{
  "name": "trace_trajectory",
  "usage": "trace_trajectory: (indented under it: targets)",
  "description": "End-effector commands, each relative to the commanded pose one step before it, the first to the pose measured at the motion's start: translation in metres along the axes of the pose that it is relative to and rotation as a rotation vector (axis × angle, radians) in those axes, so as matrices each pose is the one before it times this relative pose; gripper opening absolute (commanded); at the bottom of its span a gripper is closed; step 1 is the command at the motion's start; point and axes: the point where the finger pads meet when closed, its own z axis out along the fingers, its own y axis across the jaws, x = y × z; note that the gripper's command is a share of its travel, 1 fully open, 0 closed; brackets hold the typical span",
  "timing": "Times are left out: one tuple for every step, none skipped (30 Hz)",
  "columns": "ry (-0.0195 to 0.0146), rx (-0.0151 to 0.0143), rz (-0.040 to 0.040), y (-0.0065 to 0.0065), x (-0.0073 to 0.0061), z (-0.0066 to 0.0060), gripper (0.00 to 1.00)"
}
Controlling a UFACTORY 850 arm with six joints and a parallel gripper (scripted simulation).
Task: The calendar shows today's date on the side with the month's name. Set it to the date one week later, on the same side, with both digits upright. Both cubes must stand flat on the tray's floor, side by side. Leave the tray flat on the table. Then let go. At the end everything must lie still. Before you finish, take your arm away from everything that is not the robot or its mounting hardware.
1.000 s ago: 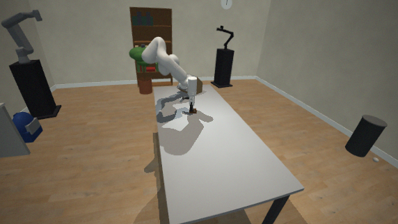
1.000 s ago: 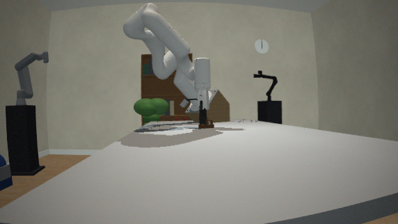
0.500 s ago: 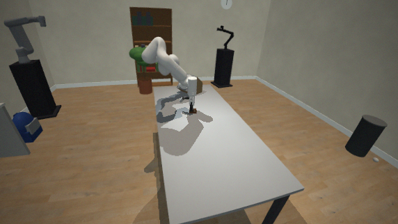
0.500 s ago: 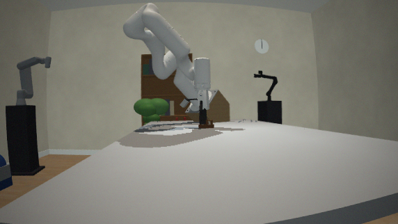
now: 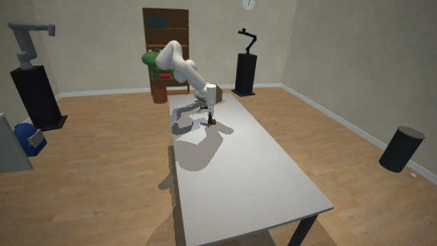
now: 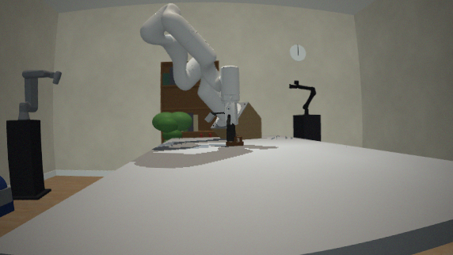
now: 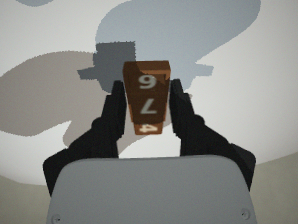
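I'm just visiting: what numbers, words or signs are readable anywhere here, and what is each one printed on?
"6" on the top face of a brown cube, seen between the open jaws in the wrist view.
"7" on the next face below it, on the brown block.
"4" on the lower face nearest the camera.
Wall clock: no numerals can be made out.
Bookshelf: nothing on it is readable.
No month name shows.
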Motion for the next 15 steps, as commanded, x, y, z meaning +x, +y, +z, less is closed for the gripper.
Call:
trace_trajectory:
  targets:
    - [-0.00051,0.00066,0.00025,-0.00033,-0.00023,-0.00028,0.47]
    - [0.00000,0.00000,0.00000,0.00000,0.00000,0.00000,0.47]
    - [0.00000,0.00000,0.00000,0.00000,0.00000,0.00000,0.47]
    - [0.00000,0.00000,0.00000,0.00000,0.00000,0.00000,0.47]
    - [0.00000,0.00000,0.00000,0.00000,0.00000,0.00000,0.47]
    - [0.00000,0.00000,0.00000,0.00000,0.00000,-0.00003,0.47]
    - [0.00000,0.00000,0.00000,0.00000,0.00000,-0.00022,0.47]
    - [0.00001,0.00001,0.00000,0.00000,0.00000,-0.00055,0.47]
    - [0.00001,0.00001,0.00000,0.00000,0.00000,-0.00100,0.47]
    - [0.00001,0.00001,0.00000,0.00000,0.00000,-0.00153,0.47]
    - [0.00000,0.00000,0.00000,0.00001,0.00000,-0.00210,0.47]
    - [0.00001,0.00001,0.00000,-0.00001,0.00000,-0.00268,0.47]
    - [0.00000,0.00000,0.00000,0.00000,0.00000,0.00000,0.47]
    - [0.00000,0.00000,0.00000,0.00000,0.00000,0.00000,0.47]
    - [0.00000,0.00000,0.00000,0.00000,0.00000,-0.00325,0.47]
